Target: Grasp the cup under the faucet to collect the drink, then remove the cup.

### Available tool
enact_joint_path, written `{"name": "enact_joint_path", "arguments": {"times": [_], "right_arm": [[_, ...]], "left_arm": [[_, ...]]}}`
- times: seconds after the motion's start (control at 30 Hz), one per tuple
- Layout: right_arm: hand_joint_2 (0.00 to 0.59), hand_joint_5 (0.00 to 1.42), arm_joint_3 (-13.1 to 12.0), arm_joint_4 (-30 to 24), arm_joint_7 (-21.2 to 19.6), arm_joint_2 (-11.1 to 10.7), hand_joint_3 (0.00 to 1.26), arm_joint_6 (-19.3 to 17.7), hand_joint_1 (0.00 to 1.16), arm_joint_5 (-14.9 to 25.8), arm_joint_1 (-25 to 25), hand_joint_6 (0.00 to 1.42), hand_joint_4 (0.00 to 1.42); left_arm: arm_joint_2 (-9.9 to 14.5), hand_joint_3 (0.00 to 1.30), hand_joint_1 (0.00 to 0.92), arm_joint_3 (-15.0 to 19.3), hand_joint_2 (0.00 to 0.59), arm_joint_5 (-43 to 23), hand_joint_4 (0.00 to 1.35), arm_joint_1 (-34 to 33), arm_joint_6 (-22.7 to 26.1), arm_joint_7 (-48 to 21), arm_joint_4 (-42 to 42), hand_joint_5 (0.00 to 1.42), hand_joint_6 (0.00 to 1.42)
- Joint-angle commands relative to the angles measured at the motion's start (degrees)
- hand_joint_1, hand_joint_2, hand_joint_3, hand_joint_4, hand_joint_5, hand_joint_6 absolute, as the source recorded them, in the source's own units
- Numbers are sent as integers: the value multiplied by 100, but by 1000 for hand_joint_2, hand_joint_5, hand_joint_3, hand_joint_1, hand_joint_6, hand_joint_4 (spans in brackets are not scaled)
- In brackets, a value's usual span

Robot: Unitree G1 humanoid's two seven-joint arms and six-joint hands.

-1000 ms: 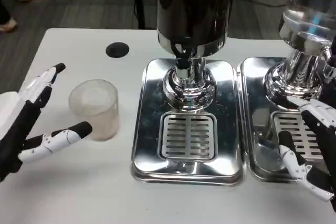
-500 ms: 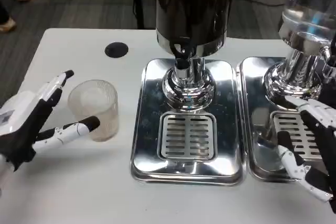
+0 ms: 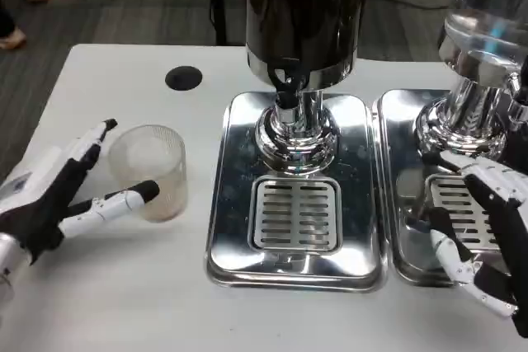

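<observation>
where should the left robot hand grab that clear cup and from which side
Grip the clear cup around its mid side wall, coming from its left, where the left robot hand already brackets it with spread fingers. It stands upright, open top up, with the dispenser tray to its right.

Each robot hand (image 3: pixel 58 195) (image 3: pixel 483 232) shows white shells over black palm and fingertips.

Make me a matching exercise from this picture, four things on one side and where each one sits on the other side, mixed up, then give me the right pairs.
Things:
1. cup
2. left hand
3. right hand
4. black round cap

Places:
A. over the right-side dispenser's tray
B. on the table left of the middle drip tray
C. set in the tabletop behind the cup
D. open around the cup, on its left side

Pairs: 1-B, 2-D, 3-A, 4-C
</observation>
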Motion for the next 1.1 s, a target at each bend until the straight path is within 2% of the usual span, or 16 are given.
{"name": "enact_joint_path", "arguments": {"times": [0.03, 0.1, 0.23, 0.6, 1.1], "right_arm": [[484, 225, 34, -35, -3, 23, 280, -63, 453, 40, -33, 244, 257], [484, 228, 38, -34, -9, 25, 281, -66, 453, 46, -37, 245, 257], [484, 234, 116, -288, 0, 139, 282, -17, 453, -55, 139, 261, 257], [484, 257, 122, -295, 36, 130, 282, -47, 453, -13, 100, 294, 270], [484, 261, 155, -253, 2, 166, 282, -53, 453, -2, 64, 340, 271]], "left_arm": [[-16, 0, 2, -199, 14, 194, 0, -265, 3, 30, 229, 14, 102], [-48, 0, 23, -264, 14, 252, 0, -341, 26, 51, 301, 14, 102], [40, 0, 28, -296, 13, 262, 0, -327, -39, 49, 359, 14, 102], [-90, 0, 61, -500, 21, 469, 0, -526, 95, 468, 591, 39, 103], [-181, 0, 68, -768, 29, 709, 0, -916, 26, 935, 1106, 53, 120]]}}
